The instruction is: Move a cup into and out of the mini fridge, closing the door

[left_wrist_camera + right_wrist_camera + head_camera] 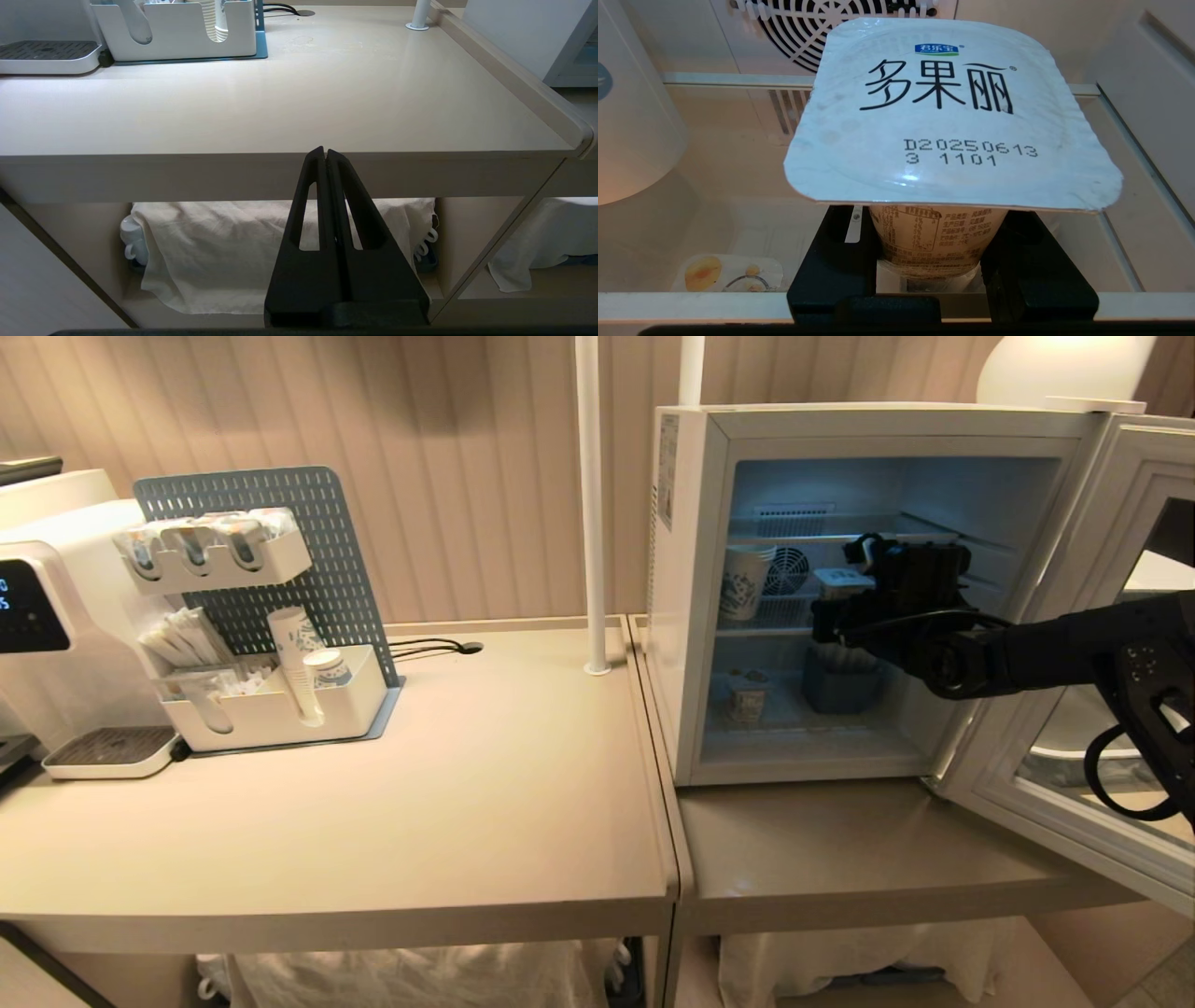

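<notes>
Right pincer (941, 261) clamped on white-lidded, black-lettered cup (948, 116) inside open mini fridge (691, 597); left pincer (327, 156) together.

You are looking at a self-serve drinks corner, the kind found in an office pantry or café nook. A white drinks machine (47, 616) with a drip tray (110, 751) stands on a beige counter (420, 803), beside a blue pegboard organiser (271, 560) stocked with capsules, sachets and stacked paper cups (297, 658). A white mini fridge (686, 597) with clear shelves sits on the lower counter section, its door (1074, 728) open. Ribbed wall panelling (448, 457) runs behind, and cloth-covered storage (224, 252) sits beneath the counter.
</notes>
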`<state>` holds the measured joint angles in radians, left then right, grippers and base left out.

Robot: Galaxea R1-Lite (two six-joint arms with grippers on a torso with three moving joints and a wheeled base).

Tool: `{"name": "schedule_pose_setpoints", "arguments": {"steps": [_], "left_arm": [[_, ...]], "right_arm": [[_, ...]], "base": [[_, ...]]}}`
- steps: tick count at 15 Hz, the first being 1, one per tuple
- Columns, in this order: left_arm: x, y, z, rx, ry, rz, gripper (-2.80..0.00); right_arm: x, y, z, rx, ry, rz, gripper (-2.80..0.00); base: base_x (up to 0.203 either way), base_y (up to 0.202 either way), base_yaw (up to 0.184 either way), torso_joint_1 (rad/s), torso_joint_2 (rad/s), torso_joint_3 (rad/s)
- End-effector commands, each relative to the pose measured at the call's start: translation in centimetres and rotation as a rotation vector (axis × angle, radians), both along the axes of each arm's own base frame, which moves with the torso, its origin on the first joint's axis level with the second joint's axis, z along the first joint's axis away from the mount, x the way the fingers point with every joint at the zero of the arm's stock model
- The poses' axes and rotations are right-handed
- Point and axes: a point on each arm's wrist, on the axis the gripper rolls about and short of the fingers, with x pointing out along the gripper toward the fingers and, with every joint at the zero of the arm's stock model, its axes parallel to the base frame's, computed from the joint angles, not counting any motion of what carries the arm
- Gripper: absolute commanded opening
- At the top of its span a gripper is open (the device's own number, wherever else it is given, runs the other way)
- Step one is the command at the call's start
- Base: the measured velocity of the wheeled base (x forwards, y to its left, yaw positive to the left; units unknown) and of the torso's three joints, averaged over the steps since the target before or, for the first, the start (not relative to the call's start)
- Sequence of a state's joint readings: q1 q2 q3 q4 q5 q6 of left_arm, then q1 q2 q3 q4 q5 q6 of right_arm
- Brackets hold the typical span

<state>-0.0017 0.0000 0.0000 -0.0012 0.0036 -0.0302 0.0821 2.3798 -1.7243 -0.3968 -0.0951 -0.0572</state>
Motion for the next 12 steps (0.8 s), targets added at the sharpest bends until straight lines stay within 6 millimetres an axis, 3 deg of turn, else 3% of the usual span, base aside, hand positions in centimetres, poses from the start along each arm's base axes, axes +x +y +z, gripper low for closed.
{"name": "schedule_pose_setpoints", "arguments": {"steps": [1,6,7,12], "left_arm": [[0.02,0.00,-0.04,0.000,0.003,0.001,-2.80],[0.02,0.00,-0.04,0.000,0.003,0.001,-2.80],[0.02,0.00,-0.04,0.000,0.003,0.000,-2.80],[0.02,0.00,-0.04,0.000,0.003,0.001,-2.80]], "right_arm": [[0.16,0.05,-0.84,-0.003,0.022,0.000,-2.80],[0.24,0.21,-1.17,-0.014,0.030,-0.025,-2.80],[0.26,0.25,-1.33,-0.023,0.034,-0.040,0.00],[0.33,0.32,-0.78,-0.024,0.016,-0.047,0.00]], "base": [[0.000,0.000,0.000,0.000,0.00,0.000],[0.000,0.000,0.000,0.000,0.00,0.000],[0.000,0.000,0.000,0.000,0.00,0.000],[0.000,0.000,0.000,0.000,0.00,0.000]]}}
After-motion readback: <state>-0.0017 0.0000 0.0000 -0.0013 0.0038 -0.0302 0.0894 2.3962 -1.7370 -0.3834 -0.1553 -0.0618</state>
